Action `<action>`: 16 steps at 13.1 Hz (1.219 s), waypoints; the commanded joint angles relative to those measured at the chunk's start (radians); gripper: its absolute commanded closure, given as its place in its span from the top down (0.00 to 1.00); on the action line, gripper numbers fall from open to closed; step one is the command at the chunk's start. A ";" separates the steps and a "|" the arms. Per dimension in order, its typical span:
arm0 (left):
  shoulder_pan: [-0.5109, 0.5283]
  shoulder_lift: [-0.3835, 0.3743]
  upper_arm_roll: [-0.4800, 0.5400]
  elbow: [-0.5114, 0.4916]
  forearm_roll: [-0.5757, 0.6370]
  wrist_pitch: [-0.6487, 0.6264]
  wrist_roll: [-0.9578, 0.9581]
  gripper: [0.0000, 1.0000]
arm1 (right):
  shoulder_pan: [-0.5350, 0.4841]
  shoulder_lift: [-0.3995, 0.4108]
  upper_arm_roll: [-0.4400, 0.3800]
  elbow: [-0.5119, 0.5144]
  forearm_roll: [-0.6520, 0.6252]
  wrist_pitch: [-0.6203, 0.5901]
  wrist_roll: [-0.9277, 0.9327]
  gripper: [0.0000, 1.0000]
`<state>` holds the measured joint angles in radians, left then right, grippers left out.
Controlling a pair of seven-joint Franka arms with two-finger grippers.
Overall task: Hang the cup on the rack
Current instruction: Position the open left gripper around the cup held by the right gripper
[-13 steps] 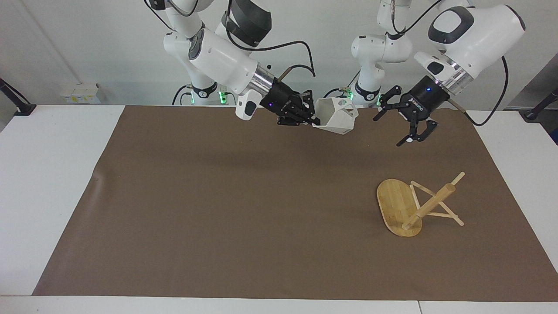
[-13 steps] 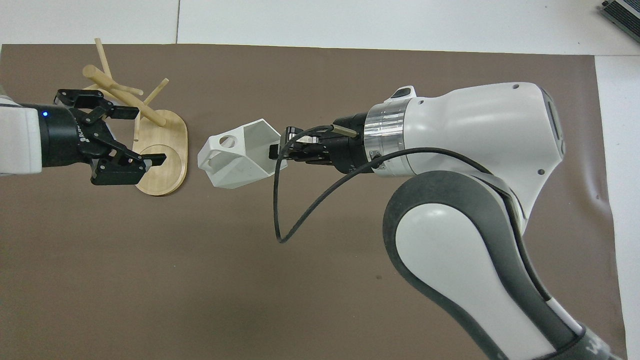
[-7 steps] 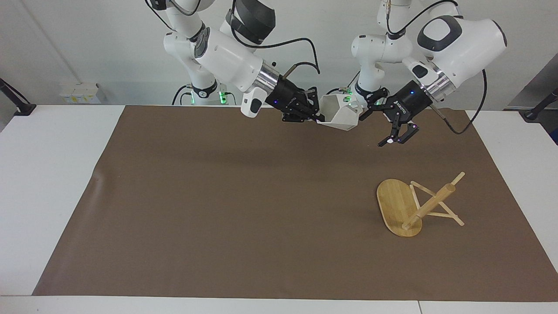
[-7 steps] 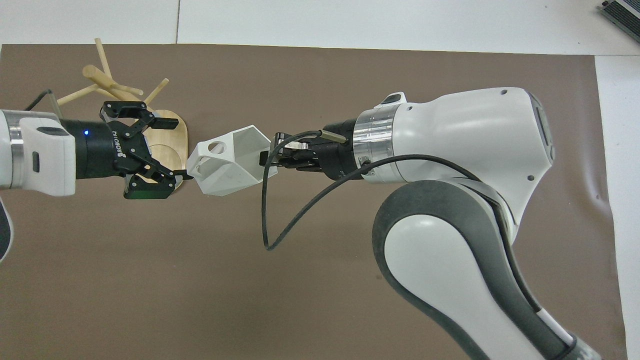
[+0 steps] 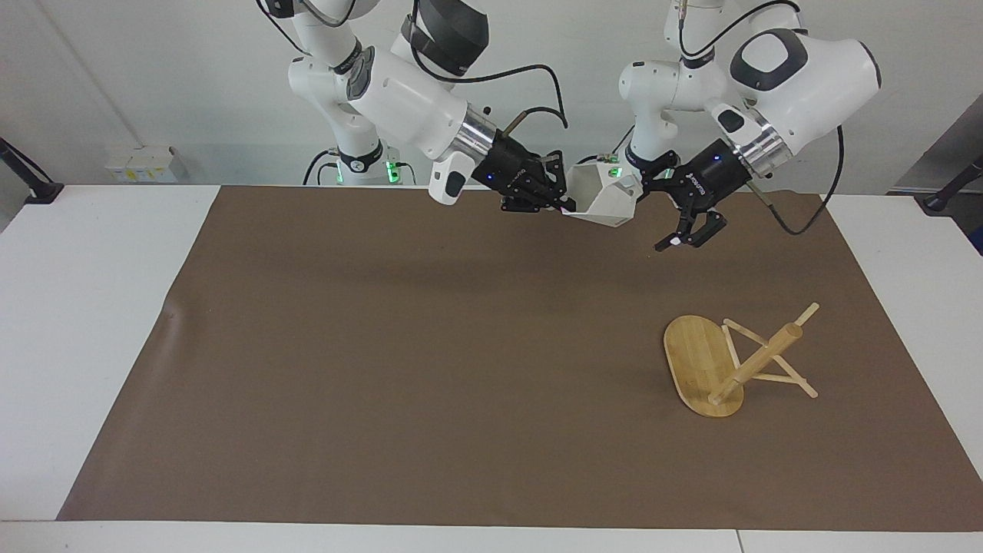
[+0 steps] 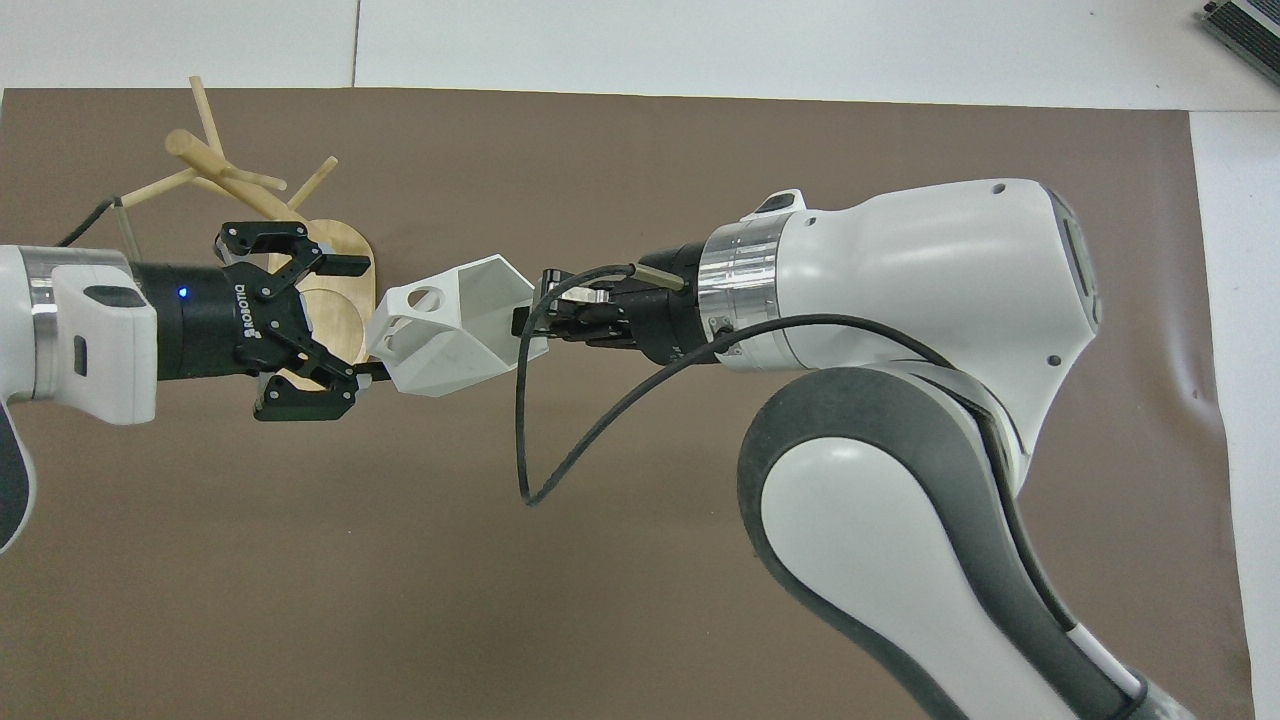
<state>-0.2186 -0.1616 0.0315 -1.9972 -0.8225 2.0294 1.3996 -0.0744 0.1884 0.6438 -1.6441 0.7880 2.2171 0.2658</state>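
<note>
I hold the cup (image 5: 603, 197) up in the air with my right pincer (image 5: 554, 201), squeezed tight on its rim. The handle with the round hole points away from that pincer, toward my other one. A moment ago my left pincer (image 5: 670, 207) was off to the side. Now it has come right up to the cup, its fingers spread wide around the handle end. So I think I am passing the cup across. The rack (image 5: 733, 361) stands upright on the brown mat (image 5: 384, 369), down below my left pincer, and hanging has not started yet.
</note>
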 commanded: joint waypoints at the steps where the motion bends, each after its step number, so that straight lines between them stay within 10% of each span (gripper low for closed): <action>1: -0.018 -0.038 0.013 -0.040 -0.039 -0.001 0.059 1.00 | -0.013 -0.004 0.014 -0.002 -0.001 0.006 0.024 0.00; 16: -0.039 -0.098 0.019 -0.129 -0.158 -0.003 0.061 1.00 | -0.013 -0.004 0.014 -0.006 -0.013 -0.004 0.024 0.00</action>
<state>-0.2410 -0.2169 0.0415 -2.0908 -0.9483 2.0273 1.4523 -0.0777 0.1878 0.6441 -1.6452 0.7874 2.1988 0.2659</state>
